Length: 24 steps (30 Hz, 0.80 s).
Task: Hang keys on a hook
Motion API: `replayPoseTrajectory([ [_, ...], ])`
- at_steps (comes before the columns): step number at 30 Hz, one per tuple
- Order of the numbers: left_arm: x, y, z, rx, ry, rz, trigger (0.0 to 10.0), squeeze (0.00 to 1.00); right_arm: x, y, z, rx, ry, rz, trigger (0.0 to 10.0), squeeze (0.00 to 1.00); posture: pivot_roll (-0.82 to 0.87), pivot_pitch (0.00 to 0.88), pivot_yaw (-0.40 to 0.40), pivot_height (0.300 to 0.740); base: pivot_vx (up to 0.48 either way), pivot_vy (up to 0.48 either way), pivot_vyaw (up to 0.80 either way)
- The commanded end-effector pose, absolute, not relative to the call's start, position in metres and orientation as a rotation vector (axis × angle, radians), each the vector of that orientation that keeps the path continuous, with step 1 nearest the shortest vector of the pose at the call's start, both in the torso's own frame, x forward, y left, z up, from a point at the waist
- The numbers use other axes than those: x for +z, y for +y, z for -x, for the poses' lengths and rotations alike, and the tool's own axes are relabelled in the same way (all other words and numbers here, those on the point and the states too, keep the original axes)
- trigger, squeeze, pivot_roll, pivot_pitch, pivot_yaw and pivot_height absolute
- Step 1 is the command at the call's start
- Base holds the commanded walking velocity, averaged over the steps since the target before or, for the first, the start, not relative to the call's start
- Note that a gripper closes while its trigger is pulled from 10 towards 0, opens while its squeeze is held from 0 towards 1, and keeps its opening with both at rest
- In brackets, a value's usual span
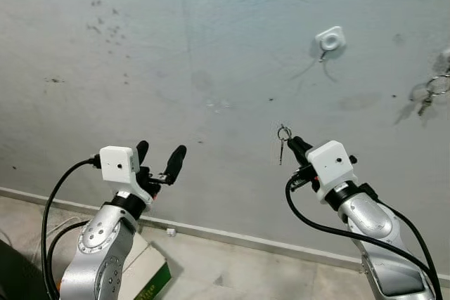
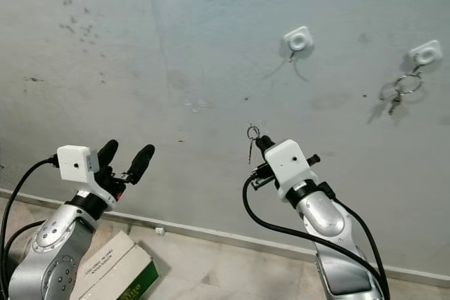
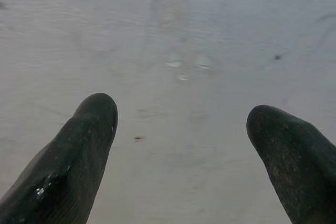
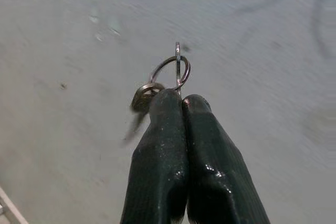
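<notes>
Right claw (image 1: 290, 140) pinched tight on a key ring with keys (image 4: 167, 80), raised before the grey wall (image 1: 211, 47), below and left of an empty white hook (image 1: 330, 38), left claw (image 1: 159, 157) spread wide, holding nothing, second hook (image 2: 426, 53) already bearing keys

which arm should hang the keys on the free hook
Right. The right gripper is shut on the keys, below the free hook. The left gripper is open and farther away.
</notes>
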<state>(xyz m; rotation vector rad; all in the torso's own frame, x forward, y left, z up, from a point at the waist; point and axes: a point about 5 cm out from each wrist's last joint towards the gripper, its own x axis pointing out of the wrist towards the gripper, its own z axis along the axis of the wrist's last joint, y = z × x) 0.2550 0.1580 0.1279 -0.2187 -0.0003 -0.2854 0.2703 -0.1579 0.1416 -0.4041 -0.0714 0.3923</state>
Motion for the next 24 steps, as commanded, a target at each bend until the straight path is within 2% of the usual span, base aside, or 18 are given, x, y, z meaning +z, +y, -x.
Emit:
replayPoseTrajectory([
  [1, 0.1283, 0.1590, -0.2561, -0.289, 0.000, 0.210, 10.0, 0.00, 0.1444, -0.1589, -0.2716, 0.393, -0.080, 0.412, 10.0, 0.00, 0.03, 0.000, 0.048, 0.740, 0.000, -0.345, 0.00],
  [6, 0.1282, 0.1591, -0.2562, -0.288, -0.001, 0.213, 10.0, 0.00, 0.1446, -0.1589, -0.2721, 0.393, -0.081, 0.412, 10.0, 0.00, 0.03, 0.000, 0.048, 0.740, 0.000, -0.334, 0.00],
  [24, 0.1275, 0.1609, -0.2580, -0.275, 0.000, 0.219, 10.0, 0.00, 0.1489, -0.1519, -0.2751, 0.391, -0.108, 0.391, 10.0, 0.00, 0.03, 0.000, 0.052, 0.740, 0.000, 0.000, 0.00],
])
